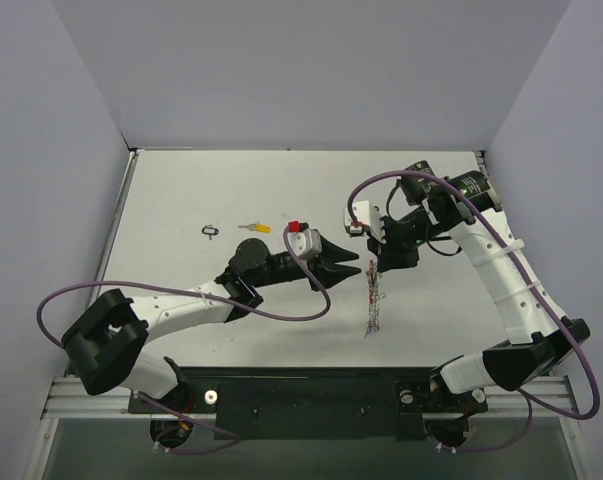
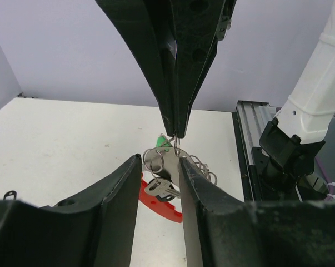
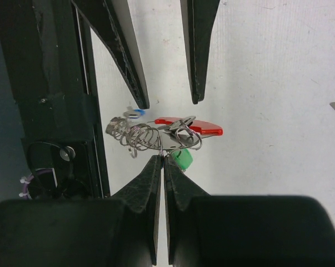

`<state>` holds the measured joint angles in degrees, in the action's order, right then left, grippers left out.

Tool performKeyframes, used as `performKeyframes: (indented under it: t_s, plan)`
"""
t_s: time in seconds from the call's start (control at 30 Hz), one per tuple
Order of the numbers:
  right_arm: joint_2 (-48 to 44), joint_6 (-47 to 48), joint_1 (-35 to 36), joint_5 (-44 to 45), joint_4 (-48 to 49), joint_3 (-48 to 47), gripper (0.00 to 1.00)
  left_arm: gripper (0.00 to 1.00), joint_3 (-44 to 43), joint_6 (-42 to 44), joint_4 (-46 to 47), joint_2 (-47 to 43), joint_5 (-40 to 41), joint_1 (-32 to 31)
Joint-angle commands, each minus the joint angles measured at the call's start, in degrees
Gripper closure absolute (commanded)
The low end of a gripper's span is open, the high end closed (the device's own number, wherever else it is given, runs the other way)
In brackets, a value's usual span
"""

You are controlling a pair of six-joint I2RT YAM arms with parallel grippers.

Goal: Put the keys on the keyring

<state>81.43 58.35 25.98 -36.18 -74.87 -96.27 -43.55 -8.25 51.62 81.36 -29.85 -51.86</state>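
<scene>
Above the table (image 1: 181, 200), your right gripper (image 3: 163, 158) clamps the keyring (image 3: 139, 133); your left gripper (image 2: 160, 161) points at it half-open, holding nothing. Next: close gently, steadying the coil for threading.

key (image 1: 253, 227) left of keyring (image 1: 374, 306), loop (image 1: 211, 231) further left
</scene>
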Motion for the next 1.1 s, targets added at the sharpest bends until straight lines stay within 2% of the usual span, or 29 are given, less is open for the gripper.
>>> performKeyframes:
  t_s: [0.0,0.33,0.5,0.9,1.07]
  plan:
    - [0.1,-1.0,0.6,-2.4,-8.0,0.6,1.0,0.58,-2.9,0.6,4.5,1.9,-0.5,-1.0]
    - [-0.1,-1.9,1.9,-2.2,-7.4,1.5,1.0,0.59,-5.1,0.0,4.8,4.9,-1.3,-2.4]
    - [-0.2,-2.0,2.0,-2.0,-7.3,1.7,1.0,0.65,-6.2,-0.6,5.0,5.8,-3.3,-2.5]
    - [0.0,-2.4,2.0,-2.0,-7.3,1.2,1.0,0.66,-6.7,-0.5,1.1,5.9,-5.6,-2.6]
    - [0.0,-2.4,2.0,-2.0,-7.5,1.3,1.0,0.71,-6.9,-0.1,0.2,6.3,-6.0,-2.5]
